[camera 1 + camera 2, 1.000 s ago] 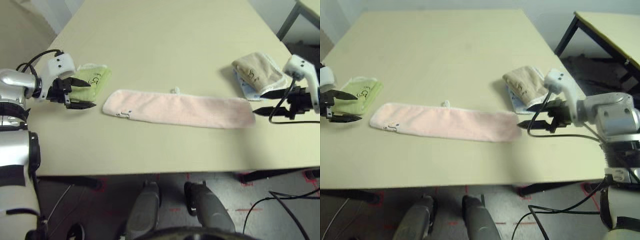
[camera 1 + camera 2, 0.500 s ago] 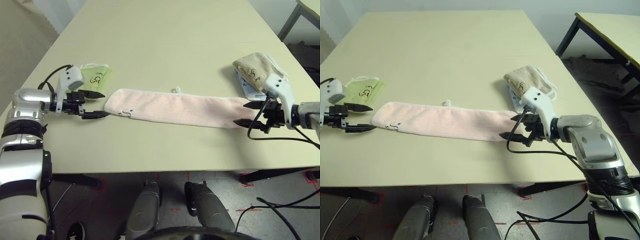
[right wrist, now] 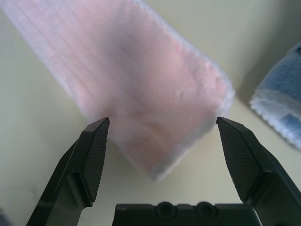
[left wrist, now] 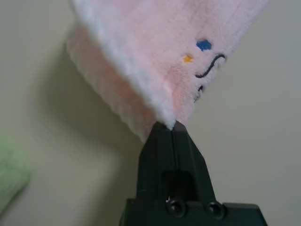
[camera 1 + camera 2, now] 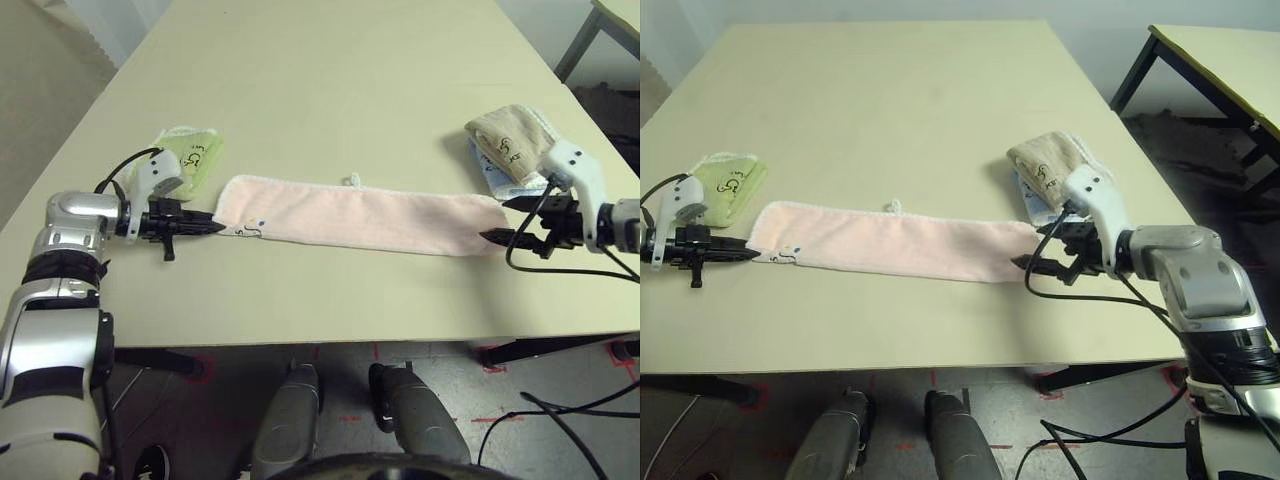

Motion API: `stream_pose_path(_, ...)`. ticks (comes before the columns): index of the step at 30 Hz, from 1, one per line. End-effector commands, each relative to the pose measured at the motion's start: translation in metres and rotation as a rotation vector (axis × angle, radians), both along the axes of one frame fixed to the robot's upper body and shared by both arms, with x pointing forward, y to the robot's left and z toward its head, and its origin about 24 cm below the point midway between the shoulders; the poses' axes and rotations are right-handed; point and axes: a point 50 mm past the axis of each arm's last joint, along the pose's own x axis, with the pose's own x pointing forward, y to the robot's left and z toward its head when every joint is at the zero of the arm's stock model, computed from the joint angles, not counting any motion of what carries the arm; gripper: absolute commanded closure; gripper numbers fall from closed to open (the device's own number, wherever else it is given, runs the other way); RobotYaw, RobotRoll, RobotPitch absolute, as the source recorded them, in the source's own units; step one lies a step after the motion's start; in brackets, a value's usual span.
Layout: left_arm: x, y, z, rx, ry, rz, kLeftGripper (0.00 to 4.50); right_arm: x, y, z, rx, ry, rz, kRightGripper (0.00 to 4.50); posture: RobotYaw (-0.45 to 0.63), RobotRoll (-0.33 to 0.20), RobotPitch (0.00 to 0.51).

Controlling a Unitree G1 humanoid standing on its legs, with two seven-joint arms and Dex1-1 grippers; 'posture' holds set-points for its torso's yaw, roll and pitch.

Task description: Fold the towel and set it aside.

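Observation:
The towel [image 5: 360, 215] lies flat as a long pale pink strip across the front of the table, its dark lettering near the left end. My left gripper [image 5: 218, 228] sits low on the table at that end's front corner. In the left wrist view its fingers [image 4: 171, 155] are pressed together, with the white-trimmed corner [image 4: 164, 117] pinched at their tips. My right gripper [image 5: 495, 220] stands open at the towel's right end. In the right wrist view its two fingertips [image 3: 96, 136] straddle that end [image 3: 155, 108] without touching it.
A folded green towel [image 5: 190, 155] lies just behind my left gripper. A folded beige towel [image 5: 515, 140] rests on a blue cloth [image 5: 492, 175] behind my right gripper. The table's front edge [image 5: 330, 345] runs close below the towel. A second table [image 5: 1230, 50] stands at the far right.
My left gripper moved right to the towel's left front corner and shut on it. The right gripper stayed open and settled at the towel's right end.

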Motion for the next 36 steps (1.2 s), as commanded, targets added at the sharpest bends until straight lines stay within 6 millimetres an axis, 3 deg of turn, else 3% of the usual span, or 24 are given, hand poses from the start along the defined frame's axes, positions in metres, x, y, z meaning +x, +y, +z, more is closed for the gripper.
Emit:
stream_pose_path(1,-0.008,0.006,0.003,-0.002,0.022,-0.012,4.47,-0.002,-0.004,0.002,0.021,0.109,-0.054,0.0,0.0,0.0,0.173)
stream_pose_path(9,-0.015,0.005,0.004,0.003,0.021,-0.021,4.47,0.007,-0.002,0.006,0.174,0.398,-0.248,0.0,0.03,0.0,0.177)
stream_pose_path(12,-0.014,0.001,0.004,-0.011,0.023,-0.028,3.83,0.013,0.0,0.005,0.232,0.472,-0.294,0.0,0.03,0.0,0.174)
stream_pose_path(16,-0.013,0.001,0.015,-0.007,-0.004,-0.053,2.5,0.023,0.001,0.004,0.26,0.517,-0.355,0.0,0.03,0.0,0.172)
stream_pose_path(23,-0.03,0.032,0.044,0.058,-0.062,0.0,0.08,0.039,-0.012,0.001,0.291,0.525,-0.492,0.0,0.06,0.0,0.164)
stream_pose_path(28,-0.036,0.045,0.058,0.076,-0.117,0.033,0.04,0.046,-0.015,-0.003,0.31,0.54,-0.536,0.0,0.08,0.0,0.158)
stream_pose_path(36,-0.024,0.027,0.071,-0.074,-0.214,-0.026,0.04,0.053,0.007,-0.01,0.425,0.661,-0.511,0.0,0.1,0.0,0.153)
